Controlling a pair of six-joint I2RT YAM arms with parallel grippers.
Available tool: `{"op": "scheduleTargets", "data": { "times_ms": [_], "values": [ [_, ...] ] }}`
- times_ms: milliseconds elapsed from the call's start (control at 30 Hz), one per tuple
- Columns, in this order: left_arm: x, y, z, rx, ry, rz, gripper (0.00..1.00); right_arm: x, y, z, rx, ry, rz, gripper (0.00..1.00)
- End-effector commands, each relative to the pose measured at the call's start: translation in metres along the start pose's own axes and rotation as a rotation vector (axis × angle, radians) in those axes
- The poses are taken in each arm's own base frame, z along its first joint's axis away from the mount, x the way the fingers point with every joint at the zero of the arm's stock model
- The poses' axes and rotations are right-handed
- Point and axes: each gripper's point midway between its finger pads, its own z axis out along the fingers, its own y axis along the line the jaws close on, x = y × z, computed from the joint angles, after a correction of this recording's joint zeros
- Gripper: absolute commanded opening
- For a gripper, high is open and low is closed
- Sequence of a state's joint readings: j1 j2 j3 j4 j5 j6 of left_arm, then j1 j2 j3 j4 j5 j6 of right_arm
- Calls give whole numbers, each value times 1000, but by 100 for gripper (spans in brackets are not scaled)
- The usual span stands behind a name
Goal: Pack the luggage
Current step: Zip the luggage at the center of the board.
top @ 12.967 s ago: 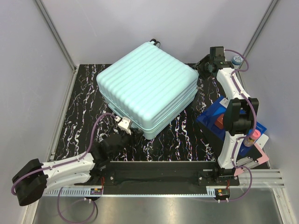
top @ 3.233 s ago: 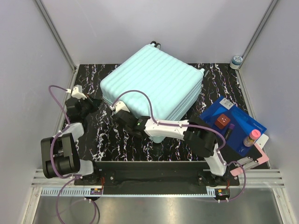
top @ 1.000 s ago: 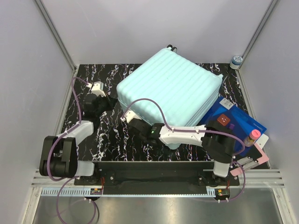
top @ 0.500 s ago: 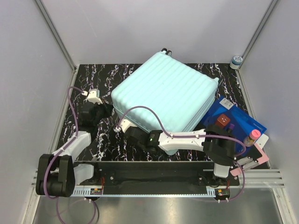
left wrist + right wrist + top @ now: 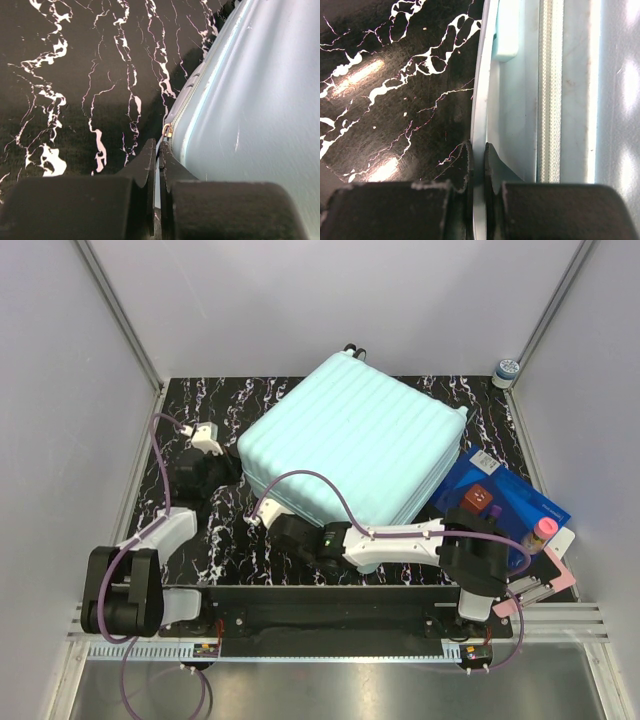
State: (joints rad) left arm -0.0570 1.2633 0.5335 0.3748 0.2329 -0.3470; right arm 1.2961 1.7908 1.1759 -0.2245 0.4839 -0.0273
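Ribbed mint luggage (image 5: 355, 440), centre frame; left gripper (image 5: 157, 147) pinched together (beside zip (image 5: 190, 95)); right gripper (image 5: 477, 147) clamped on its side handle.

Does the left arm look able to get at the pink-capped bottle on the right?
Probably not. The left pincer sits at the left corner of the luggage, while the pink-capped bottle is at the far right edge; the luggage and the outstretched right arm lie between.

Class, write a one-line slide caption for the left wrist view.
Shut left end effector at the zipper pull of the mint-green luggage on a black marbled table.
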Motion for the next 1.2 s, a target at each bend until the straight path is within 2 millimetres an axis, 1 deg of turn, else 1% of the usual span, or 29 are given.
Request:
{"op": "scheduleTargets", "data": {
  "times_ms": [0, 167, 200, 233, 267, 300, 433, 467, 533, 567, 633, 667, 700, 733, 767, 800, 833, 867, 900, 933, 967, 1000, 1033, 1067, 1133, 1167],
  "values": [
    [-54, 37, 10, -154, -170, 52, 0, 34, 62, -41, -261, 91, -116, 0],
    [-49, 36, 9, -142, -163, 48, 0, 30, 57, -46, -246, 83, -96, 0],
    [-50, 36, 8, -142, -168, 50, 0, 26, 57, -49, -245, 80, -64, 12],
    [-50, 36, 8, -138, -168, 50, 0, 25, 56, -51, -245, 81, -56, 35],
    [-49, 35, 7, -137, -166, 50, 0, 23, 53, -57, -246, 78, -53, 51],
    [-48, 35, 7, -136, -166, 49, 0, 21, 52, -60, -247, 76, -47, 59],
    [-49, 33, 7, -126, -169, 47, 0, 13, 48, -78, -270, 65, -24, 78],
    [-48, 33, 7, -125, -169, 47, 0, 12, 49, -86, -297, 70, -24, 80],
    [-48, 32, 6, -121, -171, 48, 0, 4, 48, -97, -315, 61, 4, 82],
    [-48, 32, 6, -122, -169, 47, 0, 1, 43, -108, -320, 55, 18, 83],
    [-49, 32, 6, -118, -174, 48, 0, -15, 34, -123, -306, 17, 83, 84],
    [-49, 32, 5, -118, -174, 48, 0, -25, 18, -137, -265, -20, 117, 85],
    [-48, 31, 5, -117, -174, 48, 0, -41, 8, -149, -241, -62, 172, 86],
    [-49, 31, 5, -116, -177, 49, 0, -45, -6, -158, -202, -69, 194, 87],
    [-48, 31, 5, -117, -174, 48, 0, -55, -28, -170, -123, -112, 233, 90],
    [-48, 31, 5, -115, -173, 48, 0, -73, -42, -185, -99, -158, 289, 91],
    [-49, 31, 5, -116, -177, 49, 0, -75, -55, -193, -66, -160, 312, 92],
    [-48, 31, 5, -116, -175, 46, 0, -81, -83, -200, 9, -184, 377, 93],
    [-47, 31, 5, -115, -175, 47, 0, -91, -104, -209, 40, -212, 486, 93],
    [-49, 31, 4, -115, -180, 47, 0, -89, -121, -211, 62, -203, 543, 93],
    [-49, 31, 4, -115, -180, 47, 0, -86, -155, -213, 114, -214, 635, 92],
    [-49, 30, 4, -112, -183, 49, 0, -81, -173, -216, 165, -226, 691, 91],
    [-48, 30, 4, -109, -183, 47, 0, -74, -198, -225, 249, -248, 736, 91],
    [-48, 30, 4, -109, -181, 47, 0, -58, -233, -226, 352, -241, 830, 92],
    [-48, 30, 4, -111, -182, 47, 0, -37, -266, -239, 424, -246, 940, 93],
    [-48, 30, 4, -109, -181, 47, 0, -13, -292, -241, 518, -228, 1024, 93]
  ]
}}
